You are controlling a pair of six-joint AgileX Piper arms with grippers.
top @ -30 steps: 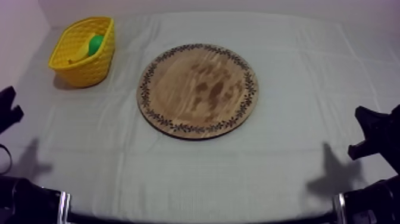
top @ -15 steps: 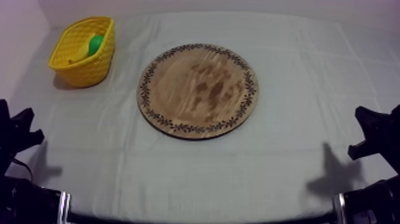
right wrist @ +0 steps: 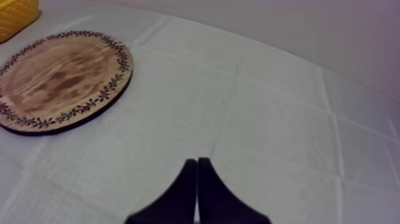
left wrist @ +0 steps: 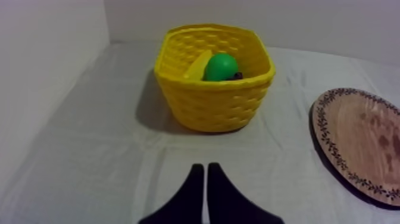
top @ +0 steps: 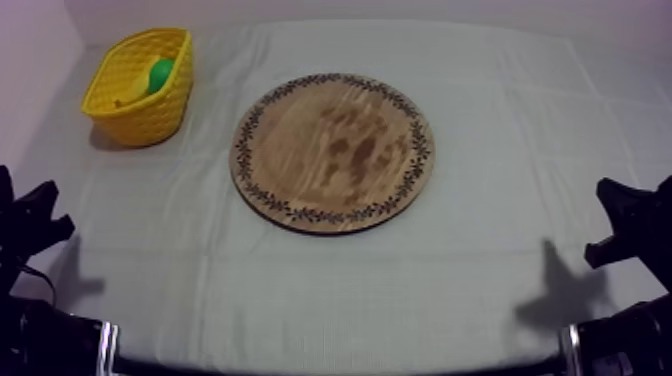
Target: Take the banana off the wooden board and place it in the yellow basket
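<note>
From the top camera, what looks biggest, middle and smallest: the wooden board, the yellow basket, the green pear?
1. wooden board, clearly the largest.
2. yellow basket; it sits farther back, which shrinks it a little.
3. pear, the smallest, partly hidden inside the basket.

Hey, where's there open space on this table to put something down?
The wooden board is bare across its whole face. The cloth is open between the board and the right hand, and along the near edge across to the left hand. A narrower strip runs between the board and the yellow basket. The basket is crowded: banana and pear lie inside.
</note>
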